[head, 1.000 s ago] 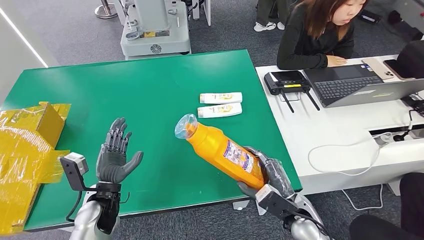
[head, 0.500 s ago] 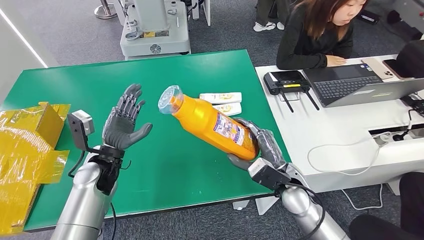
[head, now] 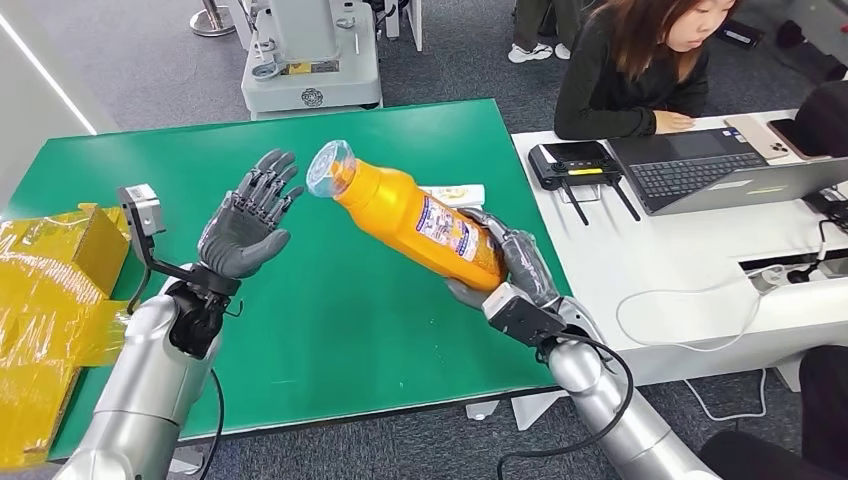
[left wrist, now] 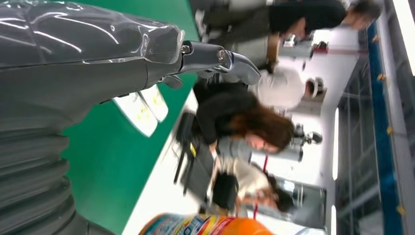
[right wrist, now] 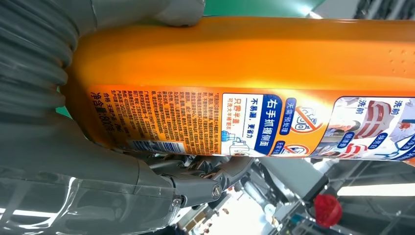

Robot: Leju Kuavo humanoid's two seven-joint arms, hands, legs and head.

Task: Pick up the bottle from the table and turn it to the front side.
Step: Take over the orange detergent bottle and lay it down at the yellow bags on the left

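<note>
A large orange bottle [head: 405, 215] with a clear cap and a printed label hangs tilted above the green table [head: 330, 330], cap end toward the left. My right hand [head: 510, 265] grips its base end. The right wrist view has the bottle's [right wrist: 254, 73] back label with small print close up. Raised beside the cap, a short gap away, my left hand [head: 245, 225] has its fingers spread and its palm facing the bottle. In the left wrist view that hand [left wrist: 73, 63] is empty, and the bottle's [left wrist: 215, 226] edge lies at the picture's border.
Two white tubes [head: 455, 195] lie on the table behind the bottle. Yellow packaging [head: 55, 300] covers the table's left edge. To the right is a white desk [head: 700, 260] with a laptop [head: 715, 170] and a router [head: 572, 162]; a person [head: 630, 70] sits there.
My right hand carried the bottle up and to the left, away from me. My left hand rose and moved forward, staying spread beside the cap.
</note>
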